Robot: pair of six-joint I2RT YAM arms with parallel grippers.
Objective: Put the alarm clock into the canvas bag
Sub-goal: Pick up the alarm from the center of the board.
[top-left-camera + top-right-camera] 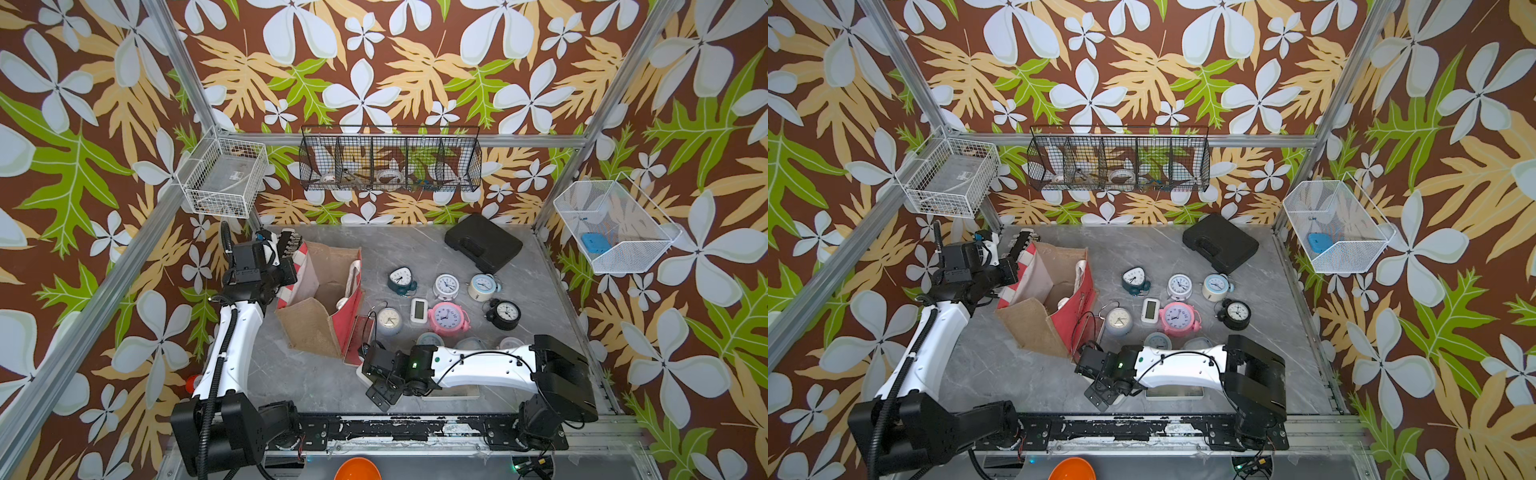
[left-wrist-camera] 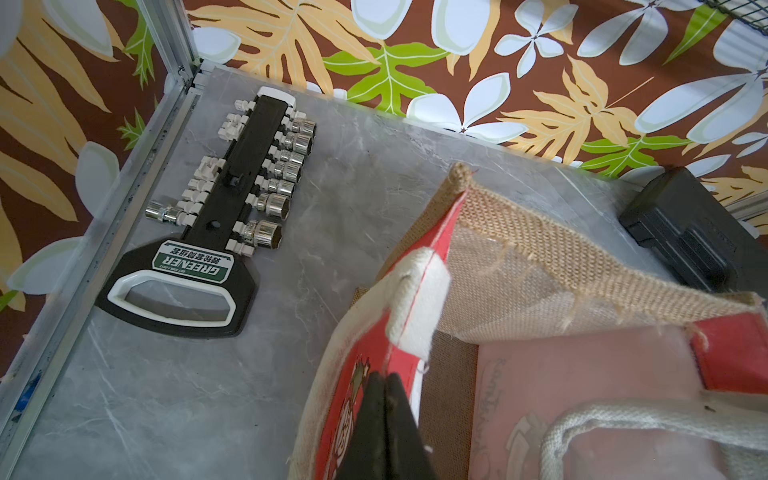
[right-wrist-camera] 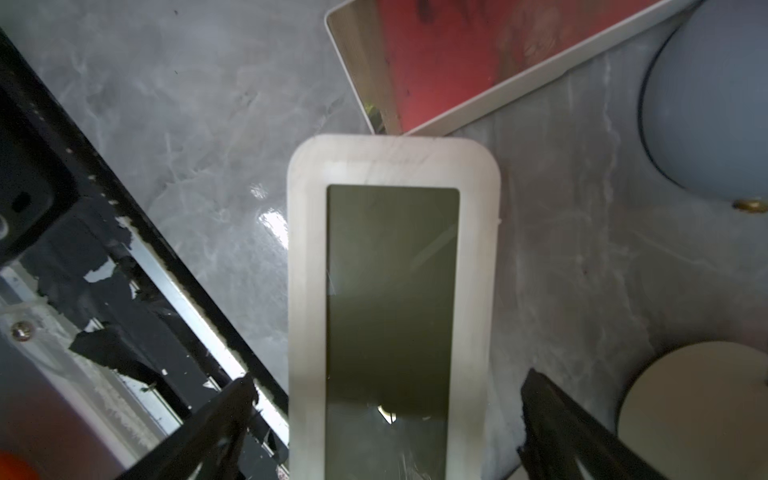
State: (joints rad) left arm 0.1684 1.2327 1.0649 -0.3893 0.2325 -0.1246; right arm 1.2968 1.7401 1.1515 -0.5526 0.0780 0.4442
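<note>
Left claw (image 2: 384, 388) pinching canvas bag (image 1: 307, 328) rim; rope handle (image 1: 352, 280) inside.

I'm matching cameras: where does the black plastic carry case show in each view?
In both top views: black plastic carry case at the table's far edge, right of centre.
Left wrist: the case beyond the tan burlap and red canvas bag.
Right wrist: not in it.
Shared landmark: that bag, in three views.

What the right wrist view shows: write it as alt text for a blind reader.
A white-framed digital clock with a dark screen lies on the grey table between the black fingers of the open right gripper. Beyond it lie a white-framed panel showing red and a pale blue round clock.
</note>
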